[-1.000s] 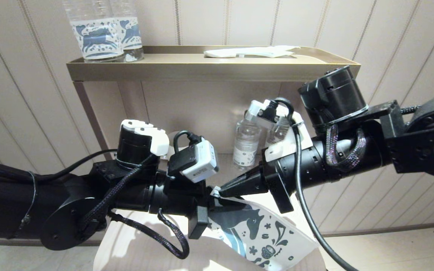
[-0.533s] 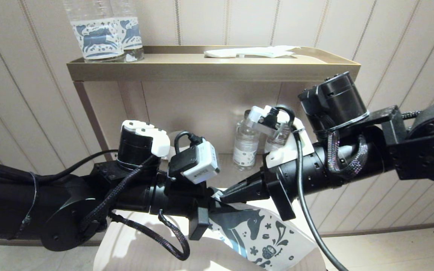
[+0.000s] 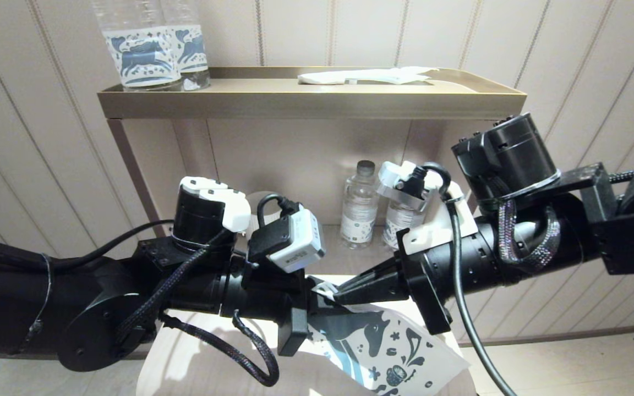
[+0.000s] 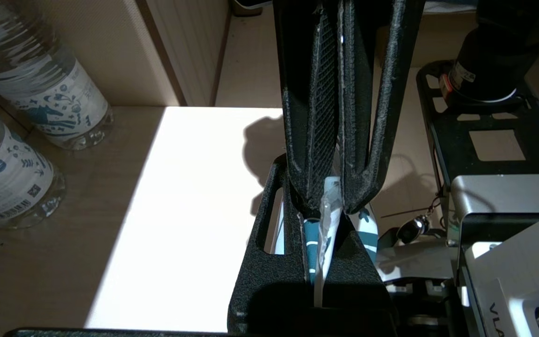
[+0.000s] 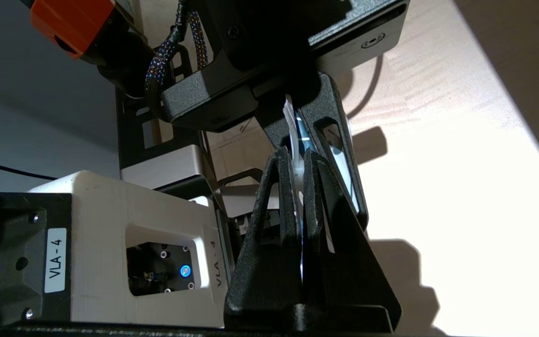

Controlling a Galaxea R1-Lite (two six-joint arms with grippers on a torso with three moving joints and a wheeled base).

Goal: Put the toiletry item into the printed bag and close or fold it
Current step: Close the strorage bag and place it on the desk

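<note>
The printed bag (image 3: 388, 346), white with a dark blue horse and small blue motifs, hangs slanted over the pale table (image 3: 185, 357). My left gripper (image 3: 321, 290) and right gripper (image 3: 340, 294) meet tip to tip at its upper edge, both shut on it. In the left wrist view the left gripper (image 4: 323, 220) pinches the bag's (image 4: 314, 234) teal and white edge, and the right gripper (image 4: 332, 206) reaches in from the opposite side. The right wrist view shows the right gripper (image 5: 297, 161) clamped on a thin white strip of the bag (image 5: 294, 131). The toiletry item is out of view.
A gold shelf tray (image 3: 306, 102) stands behind, carrying two clear bottles with blue horse labels (image 3: 141, 55) and a flat white packet (image 3: 366, 76). Two small clear bottles (image 3: 360, 209) stand under it, just behind the grippers. Panelled wall surrounds the shelf.
The right arm has swung lower and to the right, uncovering the small bottles. The right gripper has shifted slightly down and right. Both grippers stay shut.
</note>
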